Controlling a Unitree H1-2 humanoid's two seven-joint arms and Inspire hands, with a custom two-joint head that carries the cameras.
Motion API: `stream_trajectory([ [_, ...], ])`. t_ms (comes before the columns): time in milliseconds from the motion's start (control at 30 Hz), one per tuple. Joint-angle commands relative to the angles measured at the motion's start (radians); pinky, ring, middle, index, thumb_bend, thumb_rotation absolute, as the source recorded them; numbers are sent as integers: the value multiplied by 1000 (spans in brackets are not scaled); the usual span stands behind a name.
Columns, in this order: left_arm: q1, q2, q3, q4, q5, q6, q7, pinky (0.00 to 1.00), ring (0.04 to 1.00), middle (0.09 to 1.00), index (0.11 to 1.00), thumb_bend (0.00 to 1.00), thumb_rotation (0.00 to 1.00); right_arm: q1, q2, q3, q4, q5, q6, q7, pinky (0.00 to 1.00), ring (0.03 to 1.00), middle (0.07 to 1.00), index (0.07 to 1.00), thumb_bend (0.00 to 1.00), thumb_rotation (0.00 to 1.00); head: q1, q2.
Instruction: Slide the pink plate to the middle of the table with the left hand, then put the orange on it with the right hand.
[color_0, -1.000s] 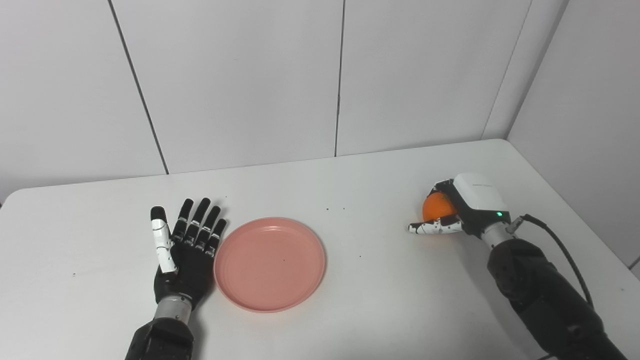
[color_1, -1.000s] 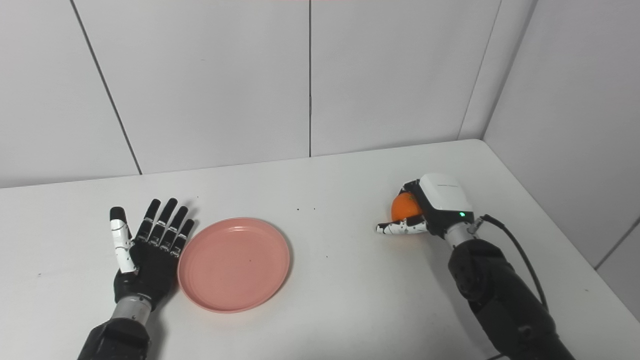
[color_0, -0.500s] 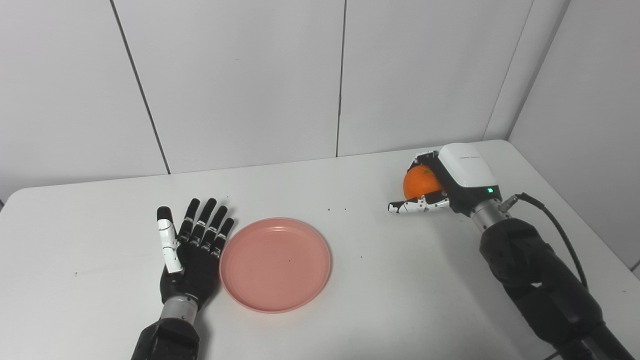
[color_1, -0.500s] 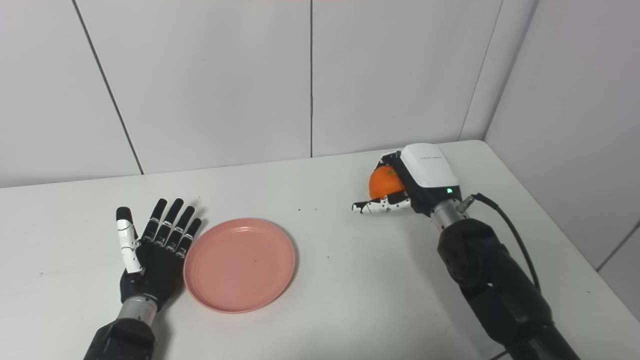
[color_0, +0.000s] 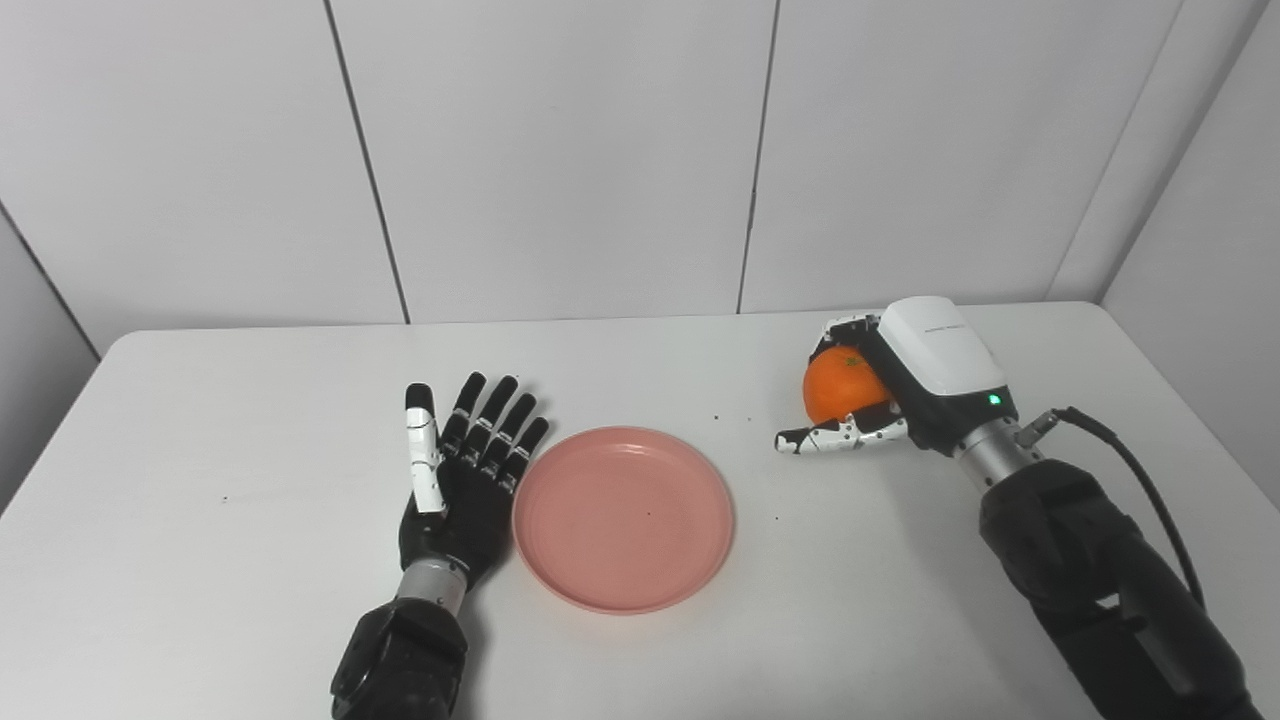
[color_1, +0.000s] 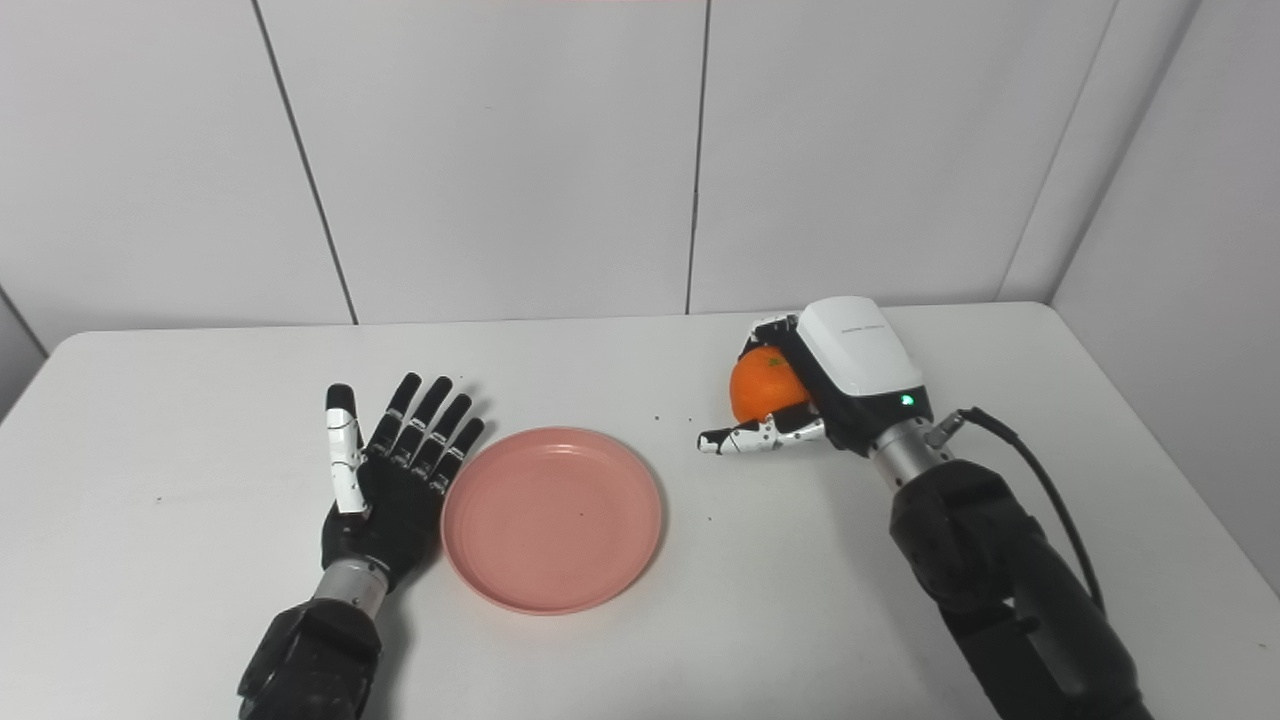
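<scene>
Your right robot hand (color_0: 880, 385) is wrapped around the orange (color_0: 838, 385), fingers over the top and far side, thumb stretched out beneath it, holding it above the bench (color_0: 200, 420) to the right of the pink plate (color_0: 623, 518) and apart from it. Treat the orange as firm, round and fairly light; its waxy skin can roll or slip, so keep the hold across its widest part. The plate looks like stiff, light plastic that will skate easily on the smooth bench. It is shallow and holds nothing. Your left robot hand (color_0: 462, 480) lies flat and spread, grasping nothing, its edge just beside the plate's left rim, roughly mid-bench.
</scene>
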Motion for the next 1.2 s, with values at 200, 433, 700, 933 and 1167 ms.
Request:
stream_trajectory([
  [200,72,-49,-8,82,52,18,80,891,875,878,929,782,698,-57,58,47,-44,-24,-71,-8,121,174,245,259,719,574,23,-2],
  [433,76,-51,-14,89,49,12,75,895,875,881,931,764,702,-61,119,81,-37,-30,-82,-9,121,173,239,244,716,572,36,-7],
  [700,77,-48,-27,97,53,-2,78,884,874,871,935,762,714,-82,181,119,-12,-43,-76,-2,121,180,253,281,713,614,47,-10],
  [933,79,-45,-30,107,55,-11,74,881,880,864,930,761,718,-99,220,140,5,-50,-73,-4,116,174,238,237,723,622,53,-11],
  [1167,80,-51,-26,102,53,-9,83,867,877,862,922,766,695,-106,237,154,15,-50,-65,11,119,178,240,235,719,624,65,-9],
])
